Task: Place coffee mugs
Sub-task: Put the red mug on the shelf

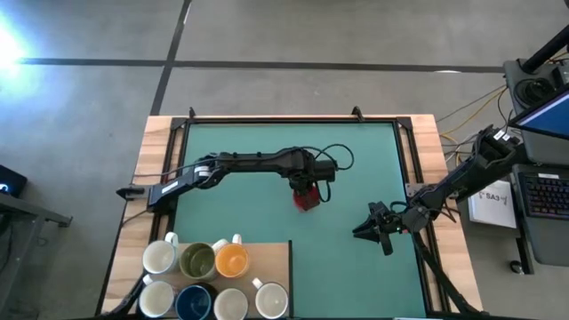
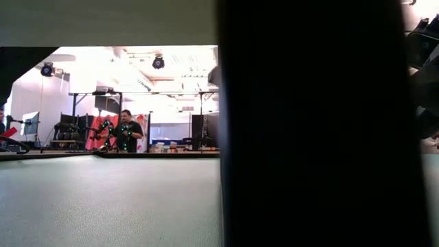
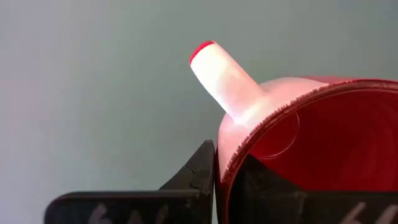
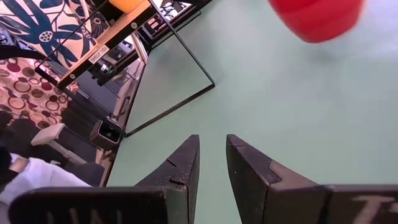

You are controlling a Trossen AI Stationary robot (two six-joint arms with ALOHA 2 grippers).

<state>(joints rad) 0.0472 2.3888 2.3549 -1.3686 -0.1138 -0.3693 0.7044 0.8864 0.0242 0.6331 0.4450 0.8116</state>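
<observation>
We are in a robotics lab or workshop. The green-topped table (image 1: 356, 169) stands on a bare concrete floor (image 1: 267, 36), with a keyboard (image 1: 544, 194) and loose cables (image 1: 462, 111) at its right. Far across the open hall we see ceiling lights (image 2: 158, 62), equipment racks (image 2: 103, 103) and a person (image 2: 127, 132) beside another robot rig.

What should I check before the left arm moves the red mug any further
1. Grip: left gripper jaws clamp the red mug rim, one inside, one outside: ok.
2. Mug lifted off the green mat: cannot tell.
3. Right gripper parked near the mat's right edge, apart from the mug: ok.
4. Wooden board has bare space beside the orange mug: ok.
5. Seven mugs grouped at the near left, none tipped: ok.
6. Low view blocked by something dark: not ok.
</observation>
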